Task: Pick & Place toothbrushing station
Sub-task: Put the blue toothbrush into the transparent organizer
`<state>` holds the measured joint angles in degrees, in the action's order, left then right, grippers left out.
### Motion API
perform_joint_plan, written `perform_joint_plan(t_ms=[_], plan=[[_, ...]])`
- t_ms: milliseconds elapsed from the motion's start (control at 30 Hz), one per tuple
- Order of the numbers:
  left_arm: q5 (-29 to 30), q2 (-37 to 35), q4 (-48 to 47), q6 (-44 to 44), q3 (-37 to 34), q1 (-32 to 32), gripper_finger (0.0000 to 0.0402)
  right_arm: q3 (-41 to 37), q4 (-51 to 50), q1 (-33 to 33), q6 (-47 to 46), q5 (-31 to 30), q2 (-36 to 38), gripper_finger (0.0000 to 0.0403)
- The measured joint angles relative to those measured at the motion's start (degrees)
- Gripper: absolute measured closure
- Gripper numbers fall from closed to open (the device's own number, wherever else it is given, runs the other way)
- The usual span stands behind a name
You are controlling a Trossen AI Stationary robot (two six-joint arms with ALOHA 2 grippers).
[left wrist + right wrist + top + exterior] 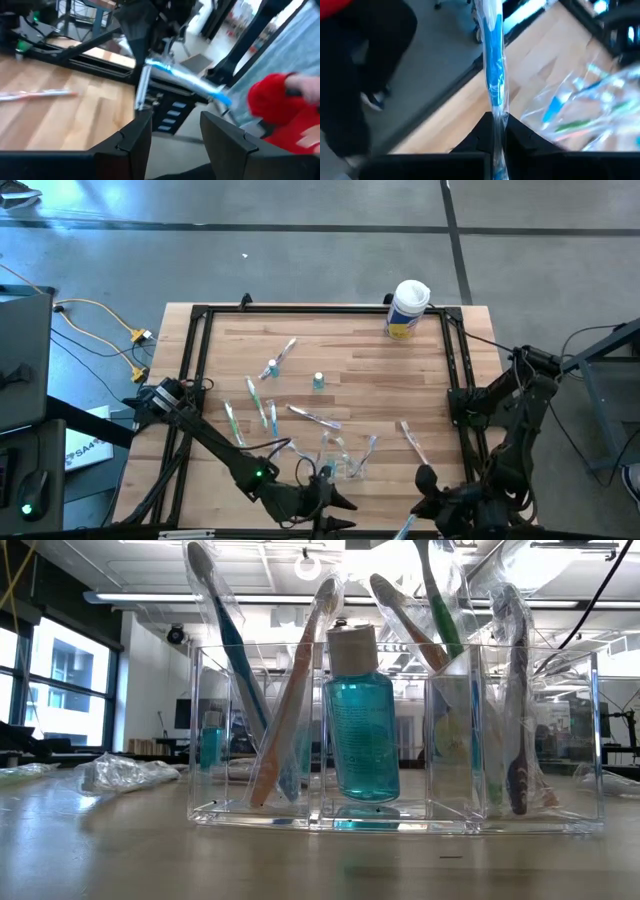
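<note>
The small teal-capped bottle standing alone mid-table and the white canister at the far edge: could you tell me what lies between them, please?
In the high view, only bare wood lies between the teal-capped bottle and the white canister.

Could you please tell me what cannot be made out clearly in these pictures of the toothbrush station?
- High view: the right gripper and the blue toothbrush it pinches run off the bottom edge.
- High view: the clear holder and its contents are too small to count.
- Low view: wrappers and the bottle in the holder overlap the brushes.
- Left wrist view: motion blur smears everything beyond the left gripper; a red-clad person is cut off.
</note>
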<state>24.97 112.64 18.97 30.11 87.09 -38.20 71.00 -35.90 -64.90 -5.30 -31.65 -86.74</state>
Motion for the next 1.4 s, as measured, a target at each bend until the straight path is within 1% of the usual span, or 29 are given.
perform_joint_plan(t_ms=[67, 133, 167, 267, 367, 400, 500, 633, 733, 833, 933, 1000, 1100, 1400], plan=[[-0.08, 0.0, 1.51, 2.36, 0.0, 0.37, 0.0233, 0.0, 0.06, -0.39, 7.61, -1.44, 0.0, 0.0393], [-0.18, 0.0, 2.36, 6.29, 0.0, 0.85, 0.0233, 0.0, 0.56, -0.57, 15.32, -5.36, -0.1, 0.0393], [-0.21, 0.0, 2.56, 8.5, 0.0, 1.4, 0.0233, 0.0, 1.21, -0.6, 18.76, -8.15, -0.24, 0.0393], [-1.28, 0.0, 2.68, 13.46, 0.0, 3.07, 0.0233, 0.0, 3.96, -0.43, 28.04, -19.04, -1.19, 0.0393], [-5.3, 0.0, 1.25, 16.35, 0.0, 5.18, 0.0233, 0.0, 9.28, 0.47, 36.65, -28.4, -2.52, 0.0393], [-6.5, 0.0, 0.92, 16.78, 0.0, 5.75, 0.0233, 0.0, 10.21, 0.74, 39.27, -29.79, -2.97, 0.0391], [-8.92, 0.0, 0.8, 17.92, 0.0, 6.91, 0.0233, 0.0, 10.45, 1.59, 46.32, -28.47, -4.71, 0.0389], [-11.71, 0.0, 1.8, 18.43, 0.0, 7.17, 0.0233, -0.01, 10.81, 1.65, 51.52, -27.08, -8.04, 0.039], [-14.48, -0.02, 2.33, 18.61, 0.0, 7.07, 0.0233, -0.02, 14.74, 1.75, 56.12, -30.31, -10.43, 0.0389], [-15.82, -0.02, 1.34, 19.75, 0.0, 7.04, 0.0233, -0.02, 21.06, 2.49, 63.4, -34.14, -12.32, 0.0389], [-15.82, -0.02, 0.15, 19.68, 0.0, 7.06, 0.0233, -0.02, 26.71, 3.36, 69.66, -35.04, -13.15, 0.0389], [-15.82, -0.02, -0.03, 18.67, 0.0, 7.08, 0.0233, -0.02, 28.26, 3.73, 74.8, -35.67, -13.37, 0.0389], [-15.98, -0.04, 0.12, 18.34, 0.0, 7.06, 0.0233, -0.02, 28.91, 4.18, 77.32, -35.57, -13.38, 0.0389], [-16.56, -0.07, -1.64, 19.23, 0.0, 7.06, 0.0233, -0.02, 34.32, 4.61, 81.12, -34.7, -13.38, 0.0388]])
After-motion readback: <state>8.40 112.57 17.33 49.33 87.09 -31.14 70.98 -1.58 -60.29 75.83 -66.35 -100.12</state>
